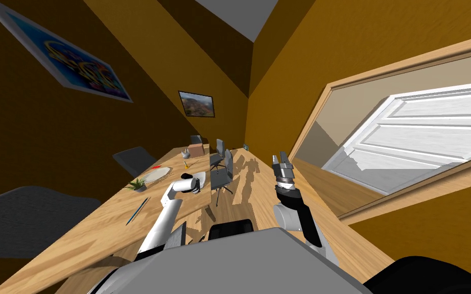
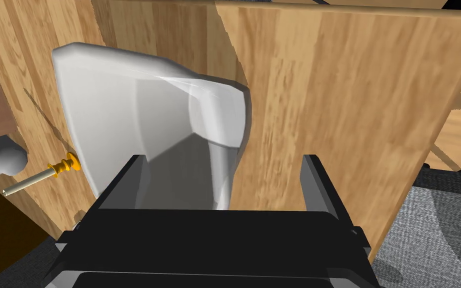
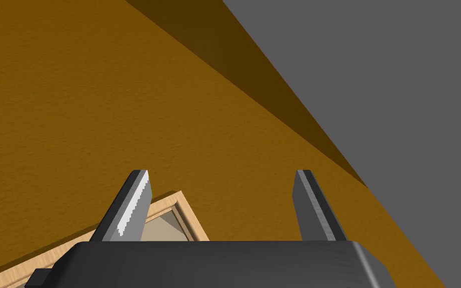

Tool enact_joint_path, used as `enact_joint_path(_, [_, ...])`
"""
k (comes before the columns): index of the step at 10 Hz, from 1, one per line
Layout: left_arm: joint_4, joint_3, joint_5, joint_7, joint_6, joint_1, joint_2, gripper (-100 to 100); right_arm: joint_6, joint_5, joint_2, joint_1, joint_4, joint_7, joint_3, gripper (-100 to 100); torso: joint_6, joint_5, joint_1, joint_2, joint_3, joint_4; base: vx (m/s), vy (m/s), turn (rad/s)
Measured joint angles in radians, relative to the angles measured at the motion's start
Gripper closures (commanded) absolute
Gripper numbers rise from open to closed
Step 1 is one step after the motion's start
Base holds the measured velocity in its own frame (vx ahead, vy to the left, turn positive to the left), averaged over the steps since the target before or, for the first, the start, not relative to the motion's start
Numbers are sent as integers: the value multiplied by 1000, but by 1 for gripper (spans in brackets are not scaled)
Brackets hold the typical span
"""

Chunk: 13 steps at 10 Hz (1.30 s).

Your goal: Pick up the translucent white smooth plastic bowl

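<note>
The white smooth bowl (image 2: 139, 115) lies on the long wooden table (image 1: 101, 224), close in front of my left hand. My left gripper (image 2: 224, 162) is open and straddles the bowl's near wall, with one finger (image 2: 133, 175) over its hollow and the other finger (image 2: 315, 175) outside over bare wood. From the head camera the bowl (image 1: 201, 177) is a small white piece at the end of my outstretched left arm, by the left gripper (image 1: 195, 184). My right gripper (image 1: 282, 157) is held up off the table's right side, open and empty (image 3: 222, 175).
Beside the bowl lie a candle in an orange candlestick (image 2: 63, 164), a pale grey object (image 2: 2, 157) and a brown box (image 1: 196, 149). A plate (image 1: 157, 174), a small plant (image 1: 137, 185) and a blue pen (image 1: 137, 210) sit further left. Grey chairs (image 1: 221, 176) stand by the table.
</note>
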Motion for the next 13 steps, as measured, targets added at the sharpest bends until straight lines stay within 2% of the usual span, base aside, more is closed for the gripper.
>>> enact_joint_path(3, [48, -1, -2, -7, -52, 4, -5, -100, 0, 0, 0, 0, 0, 0, 0, 0, 0, 0, 0, -2, -1, 0, 27, 1, 9])
enact_joint_path(4, [50, -1, -1, -8, -57, 5, -5, 100, 0, 0, 0, 0, 0, 0, 0, 0, 0, 0, 0, -1, -1, 0, 0, 0, 0])
enact_joint_path(8, [49, 1, 3, -3, -53, 3, -9, 100, 0, 0, 0, 0, 0, 0, 0, 0, 1, -2, -2, -2, -2, -2, 1, 0, 3])
enact_joint_path(9, [50, 1, 3, -4, -53, 3, -9, 0, 0, 0, 0, 0, 0, 0, 0, 0, 0, -2, -1, -2, -2, -2, 0, 0, 0])
enact_joint_path(10, [50, 0, 3, -4, -53, 4, -9, 100, 0, 0, 0, 0, 0, 0, 0, 0, 0, -2, -2, -2, -2, -1, -20, 1, -26])
enact_joint_path(12, [18, 0, 1, -3, -21, 1, -1, 100, 0, 0, 0, 0, 0, 0, 0, 0, 0, -2, -2, 1, 0, 0, -21, 0, -14])
enact_joint_path(13, [15, 0, 1, -4, -17, 1, 0, 0, 0, 0, 0, 0, 0, 0, 0, 0, 0, -2, -2, 1, 0, 0, 0, 0, 0])
